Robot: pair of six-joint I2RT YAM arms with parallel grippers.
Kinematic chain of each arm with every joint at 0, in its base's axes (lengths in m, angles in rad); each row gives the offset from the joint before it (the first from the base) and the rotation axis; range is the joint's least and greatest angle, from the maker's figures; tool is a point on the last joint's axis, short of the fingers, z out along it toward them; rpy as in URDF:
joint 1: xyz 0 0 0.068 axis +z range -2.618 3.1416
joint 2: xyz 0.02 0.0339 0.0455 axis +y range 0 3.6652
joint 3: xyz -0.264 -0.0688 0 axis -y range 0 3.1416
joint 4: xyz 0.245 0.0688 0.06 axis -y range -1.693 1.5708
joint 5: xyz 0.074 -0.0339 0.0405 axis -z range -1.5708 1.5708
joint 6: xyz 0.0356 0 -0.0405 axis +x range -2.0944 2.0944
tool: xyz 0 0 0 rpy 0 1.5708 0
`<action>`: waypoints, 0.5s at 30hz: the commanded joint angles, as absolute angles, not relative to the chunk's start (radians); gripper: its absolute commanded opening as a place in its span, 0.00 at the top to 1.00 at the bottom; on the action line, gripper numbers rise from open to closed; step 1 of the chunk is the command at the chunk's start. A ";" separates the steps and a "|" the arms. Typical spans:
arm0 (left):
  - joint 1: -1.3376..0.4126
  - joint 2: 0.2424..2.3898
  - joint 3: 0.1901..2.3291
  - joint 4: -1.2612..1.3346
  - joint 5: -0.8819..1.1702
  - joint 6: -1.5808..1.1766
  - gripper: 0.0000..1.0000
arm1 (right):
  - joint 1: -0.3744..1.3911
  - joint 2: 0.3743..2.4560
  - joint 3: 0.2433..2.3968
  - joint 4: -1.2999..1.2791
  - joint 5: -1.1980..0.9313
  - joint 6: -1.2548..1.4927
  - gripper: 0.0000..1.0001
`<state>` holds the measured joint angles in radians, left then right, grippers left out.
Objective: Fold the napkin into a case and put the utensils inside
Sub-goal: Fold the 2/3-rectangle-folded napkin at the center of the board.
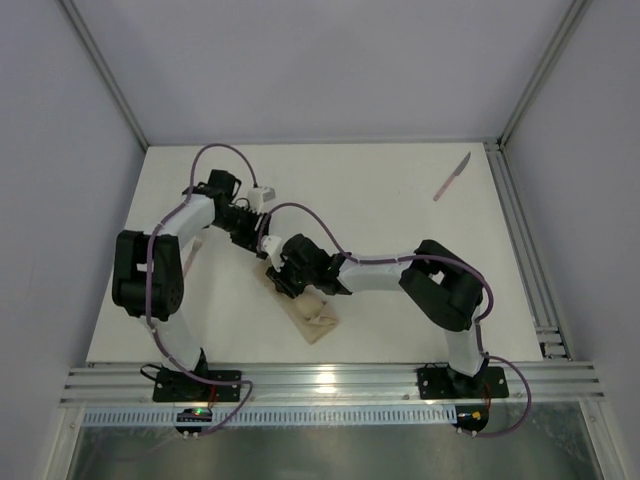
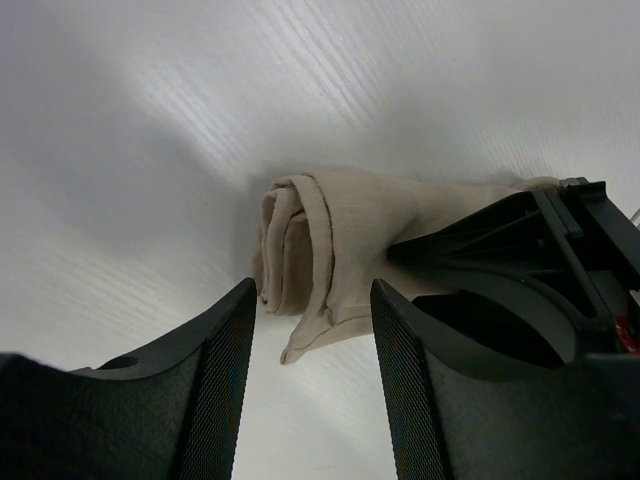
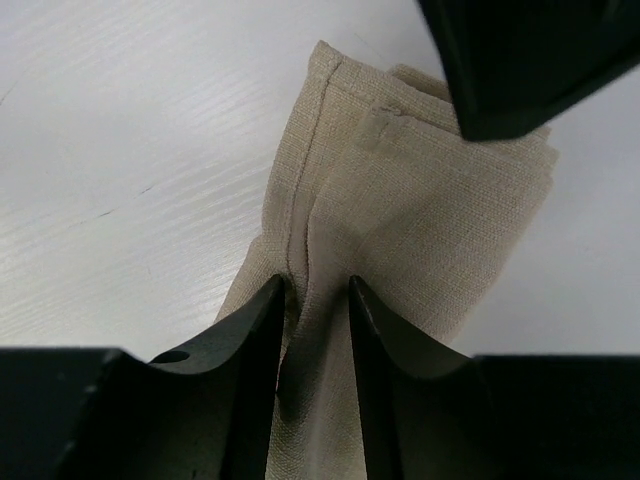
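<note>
The beige napkin (image 1: pixel 312 318) lies folded into a narrow case (image 3: pixel 430 200) near the table's front middle. My left gripper (image 1: pixel 262 238) hovers at its far end, open; the rolled cloth end (image 2: pixel 300 240) sits just beyond the fingertips (image 2: pixel 312 300) and nothing is pinched. My right gripper (image 1: pixel 279 281) stands over the same end, its jaws partly open (image 3: pixel 315 290) astride a ridge of the cloth. A knife (image 1: pixel 452 176) with a pinkish handle and grey blade lies at the far right of the table. Another utensil lies at the table's left, partly hidden by my left arm.
The two grippers crowd together over the cloth's far end; the right gripper's black body (image 2: pixel 520 270) fills the left wrist view's right side. Aluminium rails (image 1: pixel 525 240) run along the table's right and near edges, and walls enclose the other sides.
</note>
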<state>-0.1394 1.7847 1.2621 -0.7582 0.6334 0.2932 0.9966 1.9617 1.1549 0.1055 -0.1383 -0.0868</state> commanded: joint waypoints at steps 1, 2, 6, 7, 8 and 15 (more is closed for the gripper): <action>-0.167 1.831 1.250 -0.778 0.608 0.316 0.49 | 0.992 1.901 1.154 0.138 -0.149 -0.081 0.63; -0.170 1.838 1.250 -0.772 0.607 0.314 0.50 | 0.992 1.898 1.152 0.137 -0.149 -0.084 0.63; -0.181 1.864 1.259 -0.799 0.632 0.334 0.53 | 0.992 1.882 1.146 0.133 -0.137 -0.090 0.62; -0.186 1.864 1.262 -0.802 0.635 0.337 0.55 | 0.994 1.881 1.149 0.133 -0.137 -0.092 0.62; -0.187 1.864 1.261 -0.804 0.634 0.339 0.63 | 0.994 1.881 1.150 0.132 -0.133 -0.095 0.61; -0.190 1.879 1.259 -0.825 0.626 0.360 0.91 | 0.992 1.856 1.160 0.111 -0.129 -0.120 0.56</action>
<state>-0.1871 1.8702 1.2560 -0.7967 0.6209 0.3363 0.9943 1.9327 1.1473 0.1020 -0.1371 -0.0978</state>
